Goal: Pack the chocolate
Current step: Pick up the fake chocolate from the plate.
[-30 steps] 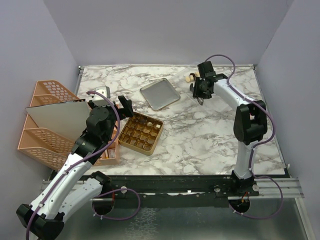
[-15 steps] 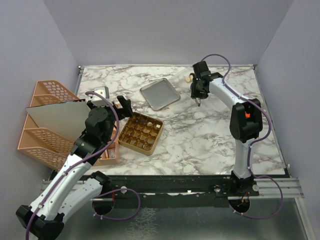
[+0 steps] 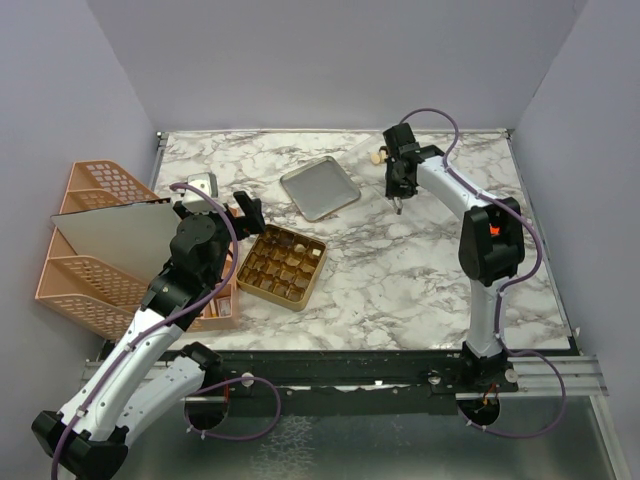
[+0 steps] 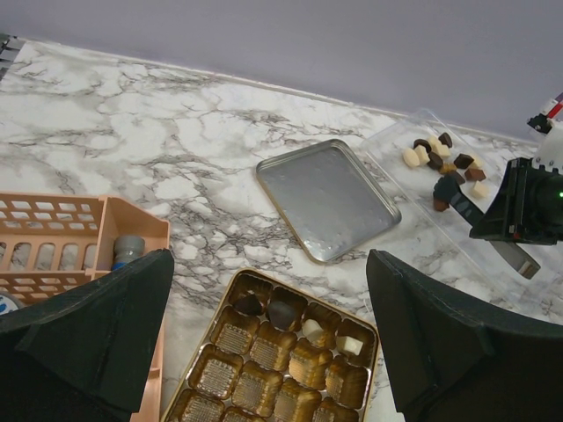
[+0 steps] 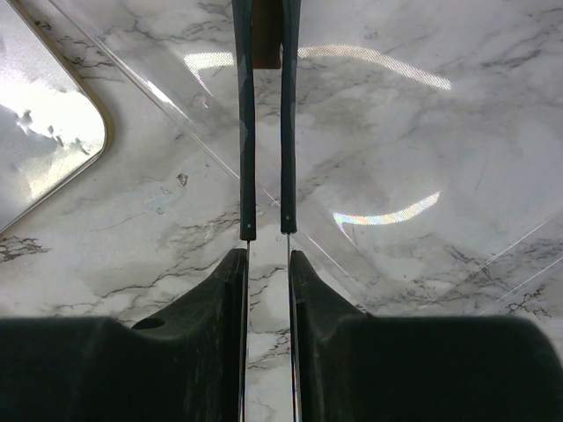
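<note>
Loose chocolate [image 4: 444,163] in dark brown, light brown and cream lies heaped on a clear plastic sheet [image 5: 396,132] at the back right; one cream piece [image 3: 378,156] shows from above. My right gripper [image 3: 398,205] hangs just in front of the heap. It holds thin tongs shut on a brown piece [image 5: 266,53]. The golden tray [image 3: 284,265] holds two dark pieces [image 4: 283,312] and two cream pieces [image 4: 349,345] in its far row. My left gripper [image 4: 271,259] hovers wide open at the tray's far-left corner, nothing between its fingers.
A silver square lid [image 3: 320,188] lies on the marble between the tray and the heap. Orange file racks [image 3: 95,250] with a grey panel stand at the left edge. Purple walls close in the back and sides.
My right gripper's tongs have closed in on the brown piece, and the arm has shifted slightly left. The left arm has not moved.
</note>
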{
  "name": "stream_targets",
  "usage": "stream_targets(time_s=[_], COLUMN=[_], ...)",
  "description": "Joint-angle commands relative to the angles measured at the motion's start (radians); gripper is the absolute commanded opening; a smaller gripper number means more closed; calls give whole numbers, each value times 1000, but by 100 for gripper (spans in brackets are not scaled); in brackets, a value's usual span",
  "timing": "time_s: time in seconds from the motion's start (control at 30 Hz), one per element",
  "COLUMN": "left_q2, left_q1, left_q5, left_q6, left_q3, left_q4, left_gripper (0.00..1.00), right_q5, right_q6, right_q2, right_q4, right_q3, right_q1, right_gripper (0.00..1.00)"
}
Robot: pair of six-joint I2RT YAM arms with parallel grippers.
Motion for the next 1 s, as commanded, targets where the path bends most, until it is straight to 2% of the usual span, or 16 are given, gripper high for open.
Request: stream_targets(time_s=[0.0, 0.2, 0.47, 0.77, 0.97], left_q2=[-18, -19, -38, -53, -58], left_q1=[-2, -3, -3, -3, -3], left_q5=[-30, -42, -70, -110, -132], left_q6=[15, 18, 23, 33, 40], left_q3=[-10, -10, -12, -18, -25], left_q4=[11, 10, 8, 14, 15], left_gripper=[99, 99, 99, 99, 99], right_q5=[30, -8, -157, -363, -476], right_q6=[-24, -51, -80, -77, -77], right_q2=[-55, -117, -236, -407, -532], right_q4=[-23, -13, 35, 108, 202], right_q3=[8, -10, -99, -292, -466], right_q1=[5, 4, 7, 59, 151], right_gripper=[17, 17, 16, 15, 16])
